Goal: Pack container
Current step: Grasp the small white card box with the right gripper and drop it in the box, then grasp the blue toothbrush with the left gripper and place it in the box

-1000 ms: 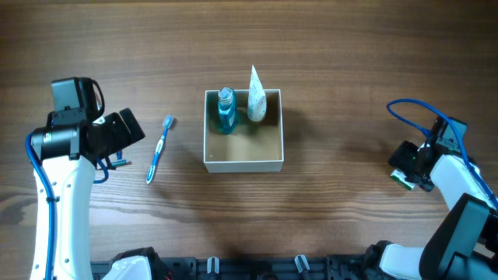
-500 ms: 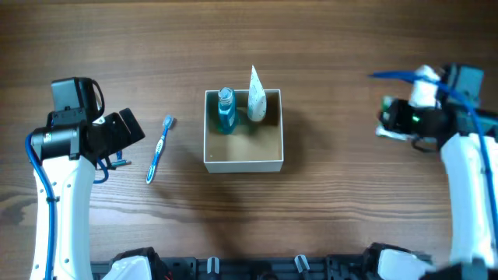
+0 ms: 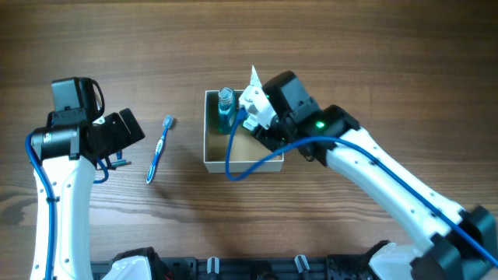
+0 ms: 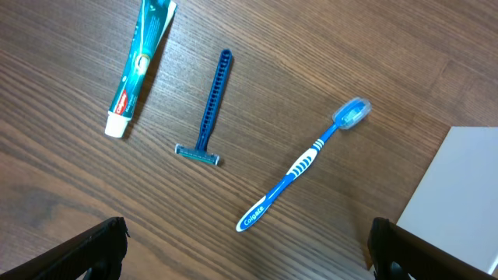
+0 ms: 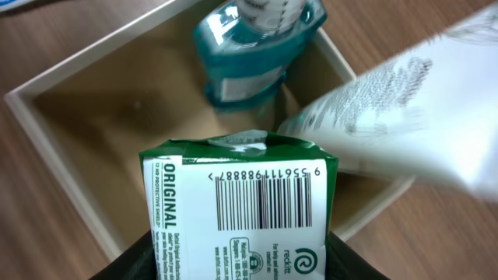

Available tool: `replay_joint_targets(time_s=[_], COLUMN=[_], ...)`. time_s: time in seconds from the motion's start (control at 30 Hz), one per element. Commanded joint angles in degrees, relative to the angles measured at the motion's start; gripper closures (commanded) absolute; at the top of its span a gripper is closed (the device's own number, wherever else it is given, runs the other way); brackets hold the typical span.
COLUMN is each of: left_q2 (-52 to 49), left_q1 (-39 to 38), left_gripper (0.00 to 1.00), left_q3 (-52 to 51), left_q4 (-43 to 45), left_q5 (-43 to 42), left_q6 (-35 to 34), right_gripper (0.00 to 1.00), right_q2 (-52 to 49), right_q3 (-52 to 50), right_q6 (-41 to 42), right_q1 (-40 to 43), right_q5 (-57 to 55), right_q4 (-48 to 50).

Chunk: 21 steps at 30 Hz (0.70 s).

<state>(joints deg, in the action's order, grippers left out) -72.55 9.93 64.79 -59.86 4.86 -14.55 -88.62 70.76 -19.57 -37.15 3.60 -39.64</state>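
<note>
The container (image 3: 212,162), a square white-walled box with a brown inside, sits mid-table. A blue bottle (image 3: 226,109) and a white tube (image 3: 254,80) stand in its far side. My right gripper (image 3: 261,131) hangs over the container, shut on a green and white packet (image 5: 237,210) with a barcode. Below the packet the right wrist view shows the container's rim (image 5: 47,117), the bottle (image 5: 257,47) and the tube (image 5: 405,117). My left gripper (image 3: 115,155) is open and empty, left of the blue toothbrush (image 3: 159,149).
The left wrist view shows a toothpaste tube (image 4: 140,62), a blue razor (image 4: 208,109) and the toothbrush (image 4: 303,163) lying on the wood, with the container's white wall (image 4: 459,202) at the right. A blue cable (image 3: 229,159) loops over the container's front.
My right arm has swung from the table's right side to over the container, carrying the packet. The left arm and the toothbrush have not moved.
</note>
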Motion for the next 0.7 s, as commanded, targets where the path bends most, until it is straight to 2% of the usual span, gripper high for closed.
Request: replay_joint_targets(time_s=[0.0,0.07,0.1,0.23,0.3,0.33,0.37,0.47,0.57,0.67], left_q2=[0.11,0.11,0.11,0.11,0.24,0.28,0.09,-3.34,-10.71,-19.93], left_q1=[0.2,0.2,0.2,0.2,0.0,-0.61,-2.25,-7.43,-8.13,-8.13], left_gripper=[0.0,0.0,0.0,0.0,0.0,0.0,0.0,0.0,0.0,0.0], left_q3=[0.9,0.9,0.9,0.9,0.92,0.92,0.9,0.9,0.9,0.9], left_q4=[0.0,-0.02,0.0,0.26,1.62,2.75,4.35,6.73,7.54,8.02], left_q5=[0.79,0.79,0.79,0.79,-1.11,-6.32,-7.85,-7.37,-7.45,-7.43], left_q6=[-0.74,-0.72,-0.74,-0.72,0.68,5.79,8.81,18.97,20.17,20.72], right_gripper=[0.48,0.13,0.0,0.0,0.0,0.0,0.0,0.0,0.0,0.0], right_q2=[-3.63,-3.76,-3.61,1.05,7.65,11.19,14.75,19.04,17.77,15.65], right_q3=[0.81,0.81,0.81,1.11,1.31,1.31,1.29,1.27,1.11,1.11], right_q6=[0.7,0.79,1.4,8.33,17.2,22.97,29.46,47.06,48.89,48.89], right_q1=[-0.2,-0.2,-0.17,-0.13,0.61,1.99,4.85,16.92,26.43,28.41], right_q5=[-0.2,0.92,0.92,-1.42,-10.27,-13.38,-15.23,-14.45,-6.23,-6.05], right_q4=[1.7,1.14,1.2,1.22,0.81,0.13,-1.18,-8.74,-14.88,-17.33])
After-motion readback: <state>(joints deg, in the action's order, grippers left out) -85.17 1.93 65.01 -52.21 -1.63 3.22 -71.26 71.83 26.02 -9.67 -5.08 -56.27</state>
